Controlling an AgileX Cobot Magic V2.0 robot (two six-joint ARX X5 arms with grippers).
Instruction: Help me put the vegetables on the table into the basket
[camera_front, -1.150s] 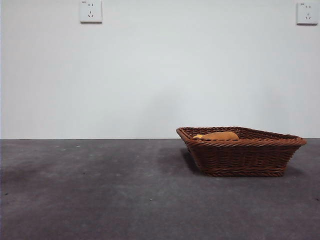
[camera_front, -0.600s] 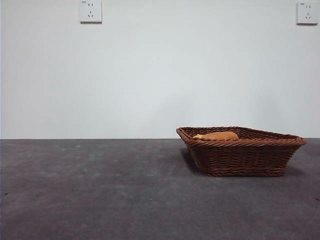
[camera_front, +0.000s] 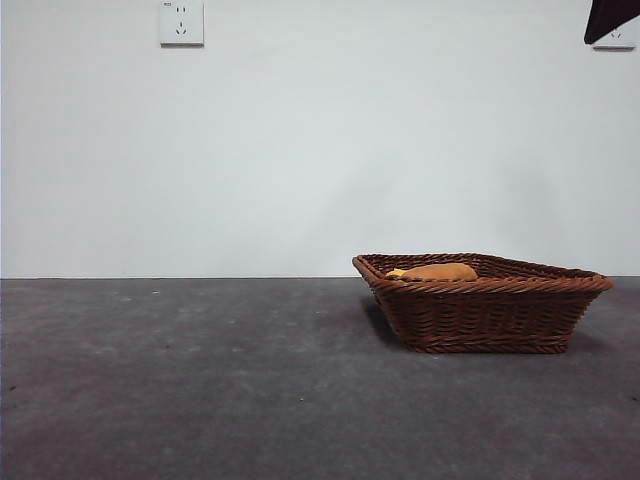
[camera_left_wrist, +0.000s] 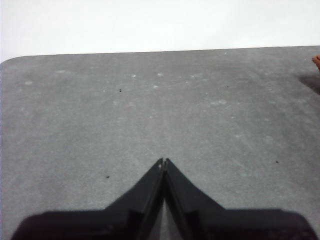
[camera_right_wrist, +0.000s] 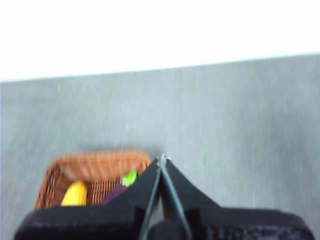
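Vegetables are held in the basket (camera_front: 480, 310).
Both sets of fingers, left (camera_left_wrist: 163, 161) and right (camera_right_wrist: 162, 159), are pressed together, empty; basket at 3 o'clock on the table (camera_front: 200, 380).

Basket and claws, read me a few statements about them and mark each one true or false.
1. The basket sits on the table. True.
2. The basket is empty. False: a potato shows above its rim, and the right wrist view shows a yellow vegetable inside.
3. The left claw is shut. True.
4. The right claw grips the eggplant. False: it is shut on nothing.
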